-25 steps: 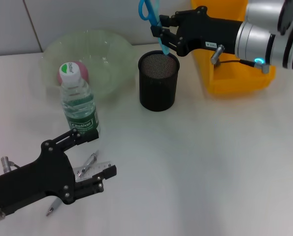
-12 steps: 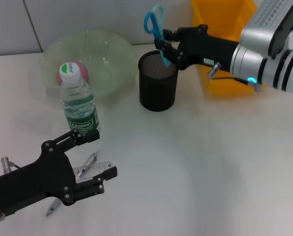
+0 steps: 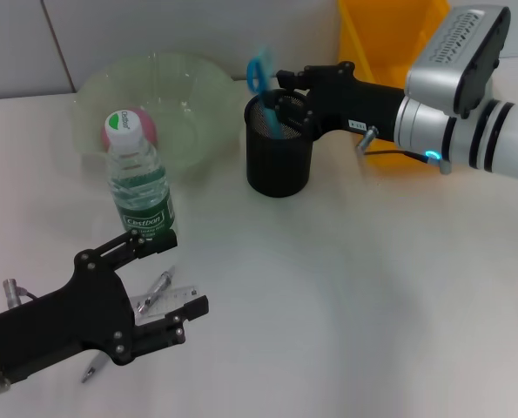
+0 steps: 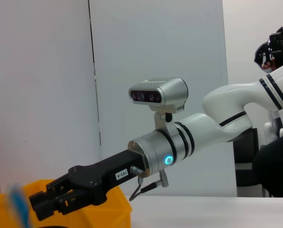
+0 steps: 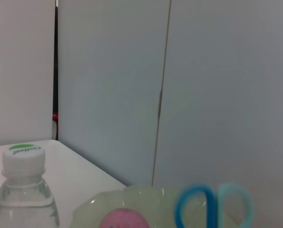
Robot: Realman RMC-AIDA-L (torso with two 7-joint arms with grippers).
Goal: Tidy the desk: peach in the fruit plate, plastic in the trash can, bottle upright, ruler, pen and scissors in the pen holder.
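Observation:
The blue-handled scissors point(image 3: 259, 73) are blades-down in the black mesh pen holder point(image 3: 279, 161), their handles also showing in the right wrist view point(image 5: 212, 205). My right gripper point(image 3: 282, 91) holds the scissors at the holder's rim, beside the handles. Near the front left, my left gripper point(image 3: 187, 272) is open and well above the pen point(image 3: 159, 286) and the ruler point(image 3: 173, 297), which lie flat and are partly hidden under it. The bottle point(image 3: 141, 185) stands upright. The peach point(image 3: 128, 129) lies in the green fruit plate point(image 3: 189, 96). No plastic waste is in view.
The yellow trash can point(image 3: 398, 52) stands behind my right arm at the back right. The plate, bottle and holder crowd the back left. White table spreads across the middle and front right.
My right gripper came down to the holder's rim. The scissors, still in its jaws, came down from above the holder into it. The left arm has not moved.

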